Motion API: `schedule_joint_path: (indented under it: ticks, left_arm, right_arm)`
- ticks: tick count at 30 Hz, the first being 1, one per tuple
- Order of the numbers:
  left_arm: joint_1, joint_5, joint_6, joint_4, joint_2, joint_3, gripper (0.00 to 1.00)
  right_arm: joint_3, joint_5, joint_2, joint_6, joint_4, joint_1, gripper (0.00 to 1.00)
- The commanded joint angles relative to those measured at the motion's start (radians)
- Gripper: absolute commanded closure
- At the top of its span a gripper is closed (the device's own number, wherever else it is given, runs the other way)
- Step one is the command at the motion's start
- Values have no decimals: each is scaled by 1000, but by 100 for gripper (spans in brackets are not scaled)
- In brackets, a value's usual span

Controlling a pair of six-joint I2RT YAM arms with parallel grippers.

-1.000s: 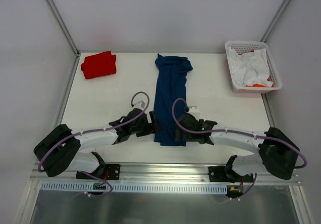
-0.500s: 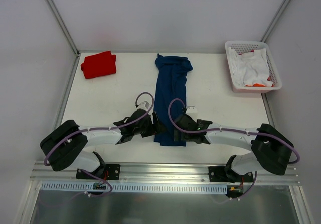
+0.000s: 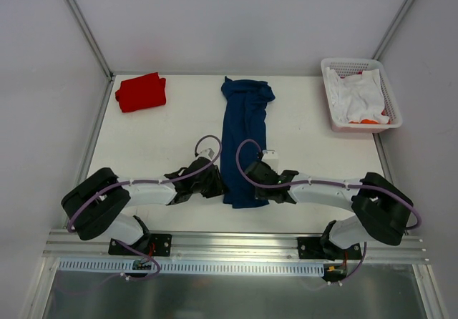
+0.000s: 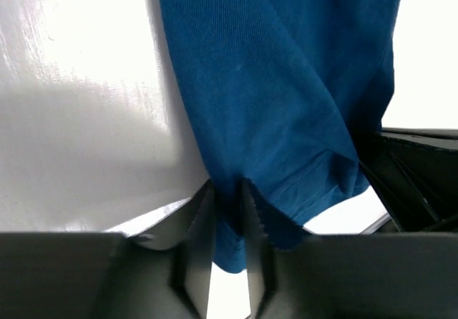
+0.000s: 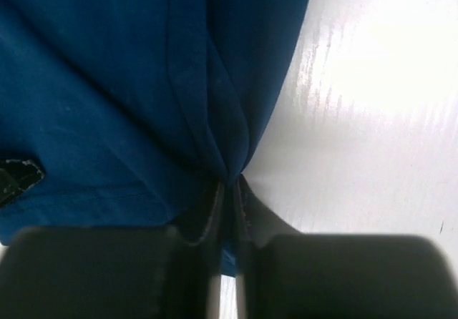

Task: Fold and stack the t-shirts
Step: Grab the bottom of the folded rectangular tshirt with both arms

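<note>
A navy blue t-shirt (image 3: 245, 133) lies as a long narrow strip down the middle of the table, print hidden. My left gripper (image 3: 221, 184) is shut on the strip's near left edge; in the left wrist view blue cloth (image 4: 286, 104) is pinched between its fingers (image 4: 200, 226). On the near right edge my right gripper (image 3: 252, 185) is shut too, the right wrist view showing the fabric (image 5: 129, 90) bunched into its closed jaws. A red t-shirt (image 3: 141, 91) sits folded at the far left corner.
A pink basket (image 3: 386, 97) holding white cloth stands at the far right corner. A metal frame rail (image 3: 93, 129) runs along the table's left edge.
Both grippers slid inward onto the near end of the navy t-shirt and closed on its edges. The shirt's near end is slightly bunched now.
</note>
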State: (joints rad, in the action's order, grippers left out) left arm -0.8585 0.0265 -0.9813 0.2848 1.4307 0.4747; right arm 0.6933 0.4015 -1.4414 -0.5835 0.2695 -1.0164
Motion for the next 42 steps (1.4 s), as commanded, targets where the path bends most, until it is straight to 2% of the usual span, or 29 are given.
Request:
schedule_joint_path:
  ticks: [1, 2, 6, 14, 20, 26, 36, 42]
  left_arm:
    - [-11, 12, 21, -85, 20, -16, 86]
    - [-13, 13, 21, -85, 19, -13, 89]
    - [-19, 18, 24, -95, -10, -10, 100]
    - [-54, -20, 43, -220, -163, 51, 100]
    - [-79, -106, 76, -374, -329, 148, 100]
    - [-85, -146, 105, -446, -397, 231, 100]
    - [-82, -234, 202, -464, -294, 407, 100]
    - [-10, -252, 257, -460, -225, 476, 100]
  right_arm:
    - [26, -23, -20, -27, -3, -10, 97]
    - [29, -21, -20, -29, 2, -11, 100]
    - [41, -6, -7, -32, 28, -34, 100]
    - [104, 75, 96, -42, 158, -97, 100]
    - [173, 146, 194, -35, 266, -140, 100]
    - [247, 210, 253, -6, 335, -160, 100]
    - [393, 327, 220, 143, 373, -123, 100]
    - [443, 333, 191, 218, 372, -30, 100]
